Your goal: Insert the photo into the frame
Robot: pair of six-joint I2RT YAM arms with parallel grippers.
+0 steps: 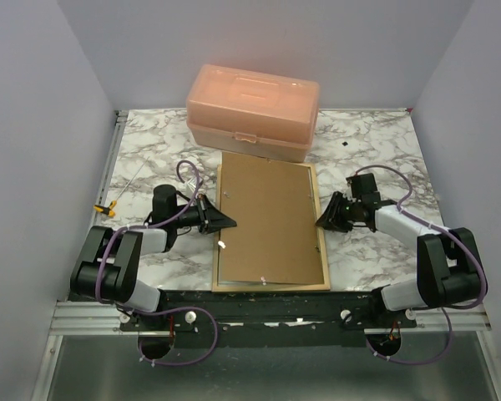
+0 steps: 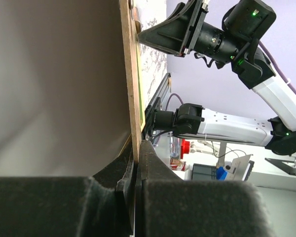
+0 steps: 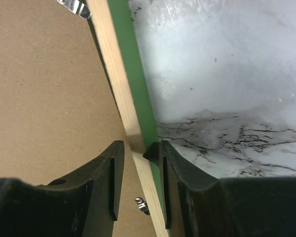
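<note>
Securing step, I judge. My left hand [image 2: 138,165] pinches the left edge of the backing board; my right hand [image 3: 138,165] straddles the frame's right rail, unclosed. The backing board [image 1: 270,221] is not yet flat inside, the photo hidden. Next: press the tab [image 3: 142,205] between my right fingers flat.

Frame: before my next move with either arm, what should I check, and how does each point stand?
1. Left end effector clamped on the backing board: ok, shut on its left edge.
2. Right end effector gripping the right rail: not ok, its jaws straddle the rail with a gap on the board side.
3. Backing board lying within the frame: not ok, its left edge is held up.
4. Photo inside the frame: cannot tell, the board covers the opening.
5. Frame's far rail free of the peach box: cannot tell, they sit very close.
</note>
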